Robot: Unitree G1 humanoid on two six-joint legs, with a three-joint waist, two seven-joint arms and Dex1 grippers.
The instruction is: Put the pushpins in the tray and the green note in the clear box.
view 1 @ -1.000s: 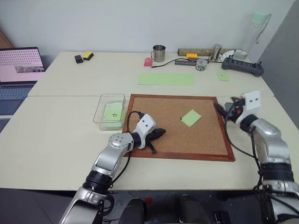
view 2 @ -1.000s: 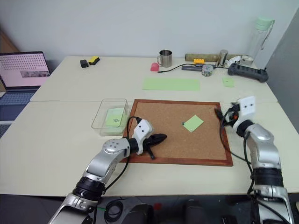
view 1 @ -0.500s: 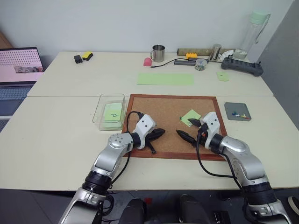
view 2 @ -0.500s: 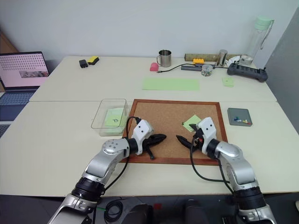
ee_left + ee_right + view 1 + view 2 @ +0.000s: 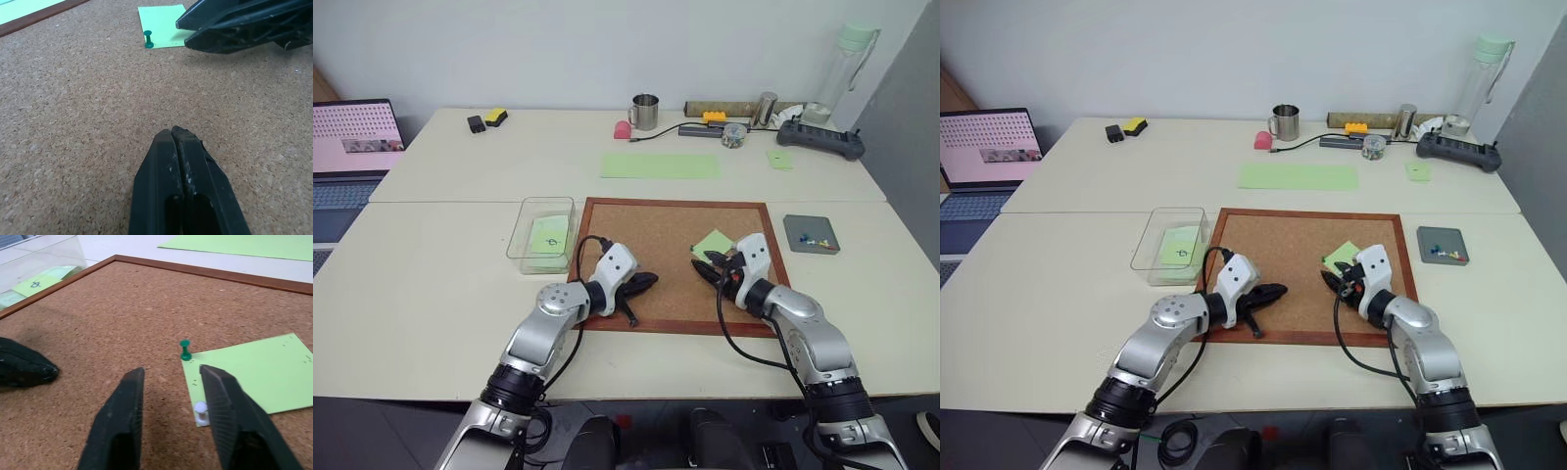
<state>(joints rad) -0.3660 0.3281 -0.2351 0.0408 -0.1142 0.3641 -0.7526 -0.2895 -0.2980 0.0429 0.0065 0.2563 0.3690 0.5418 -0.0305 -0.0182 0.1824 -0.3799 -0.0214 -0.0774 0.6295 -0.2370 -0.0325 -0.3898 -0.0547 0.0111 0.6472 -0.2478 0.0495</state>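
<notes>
1. Cork underlies both your grippers now: a second back your right gripper (image 5: pixel 171 396) was up at the tray (image 5: pixel 811 235) off the board's right edge; it has since swung left and sits low over the cork board (image 5: pixel 656 274), at the near corner of the green note (image 5: pixel 249 374).
2. Your right gripper's fingers stood wide half a second ago; you now see them narrower but still parted, with nothing between them.
3. Your left gripper (image 5: pixel 172 134) has not shifted; its two black fingers are pressed together with no gap, empty, tips on the cork near the board's left edge.
4. Green note: flat on the cork right of centre, turned diamond-wise, pinned by a green pushpin (image 5: pixel 185 350) at one corner and a white pushpin (image 5: pixel 200 411) on the adjoining edge, just beside your right fingertip.
5. Tray holds a few coloured pushpins (image 5: pixel 816 241); it lies on the table just right of the board's wooden frame, apart from it.
6. Clear box (image 5: pixel 542 233) touches or nearly touches the board's left frame; a pen-marked green note (image 5: pixel 549 236) lies inside.
7. Room: open cork lies between your two grippers; bare table runs left of the box and along the near edge.
8. Textures: grainy brown cork, smooth red-brown frame, matte paper, glossy transparent box walls with rounded corners.
</notes>
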